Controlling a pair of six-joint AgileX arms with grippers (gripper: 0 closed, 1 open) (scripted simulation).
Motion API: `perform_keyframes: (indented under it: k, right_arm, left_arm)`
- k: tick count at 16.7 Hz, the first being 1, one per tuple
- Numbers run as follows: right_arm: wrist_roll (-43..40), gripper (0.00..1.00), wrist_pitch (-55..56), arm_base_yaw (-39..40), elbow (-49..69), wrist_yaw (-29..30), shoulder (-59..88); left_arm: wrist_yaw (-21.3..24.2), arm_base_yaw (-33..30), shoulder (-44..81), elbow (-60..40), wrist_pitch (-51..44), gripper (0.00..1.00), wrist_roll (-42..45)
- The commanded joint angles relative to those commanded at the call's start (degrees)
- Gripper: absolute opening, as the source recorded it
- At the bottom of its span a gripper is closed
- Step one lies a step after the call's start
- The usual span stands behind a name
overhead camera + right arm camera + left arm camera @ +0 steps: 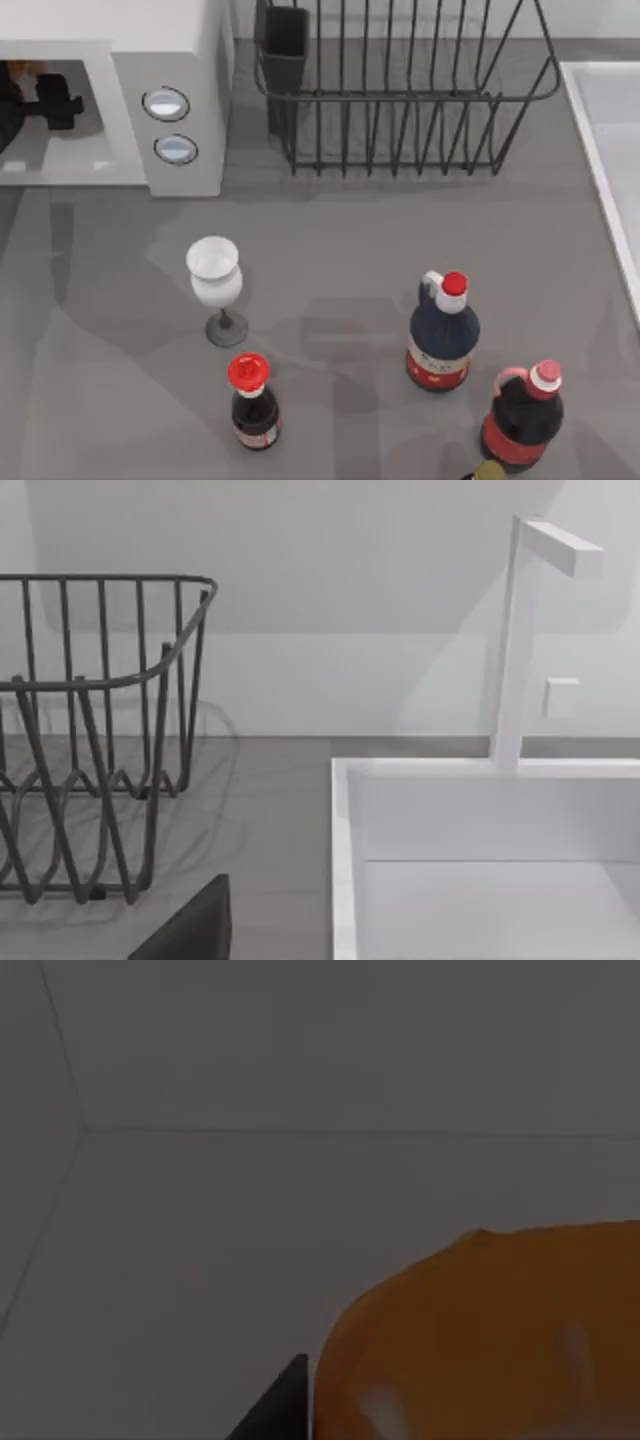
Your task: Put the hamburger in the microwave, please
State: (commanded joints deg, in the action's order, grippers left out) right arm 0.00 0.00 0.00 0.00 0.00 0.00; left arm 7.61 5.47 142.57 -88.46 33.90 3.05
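Reaching inside the microwave [185,60], the left gripper [45,100] carries the hamburger [480,1335] into the cavity; finger state cannot be told. Next move, judged: release there, then withdraw.

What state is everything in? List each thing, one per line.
Microwave: open.
Hamburger: inside the microwave, at the left claw.
Glass: upright, empty.
Small bottle: upright, capped.
Blue bottle: upright, capped.
Red bottle: upright, capped.
Rack: upright.
Right claw: near the rack.
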Motion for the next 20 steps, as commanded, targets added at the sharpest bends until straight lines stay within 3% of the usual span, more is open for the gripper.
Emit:
perform_keyframes:
  k: [11, 19, 20]
  right_arm:
    - [0.0, 1.00, 0.0, 0.0, 0.0, 0.0, 0.0]
    - [0.0, 1.00, 0.0, 0.0, 0.0, 0.0, 0.0]
    - [0.0, 1.00, 0.0, 0.0, 0.0, 0.0, 0.0]
  left_arm:
    - [0.0, 0.0, 0.0, 0.0, 0.0, 0.98, 0.0]
    - [0.0, 0.0, 0.0, 0.0, 0.0, 1.00, 0.0]
    - [0.0, 1.7, -8.6, 14.6, 4.9, 1.00, 0.0]
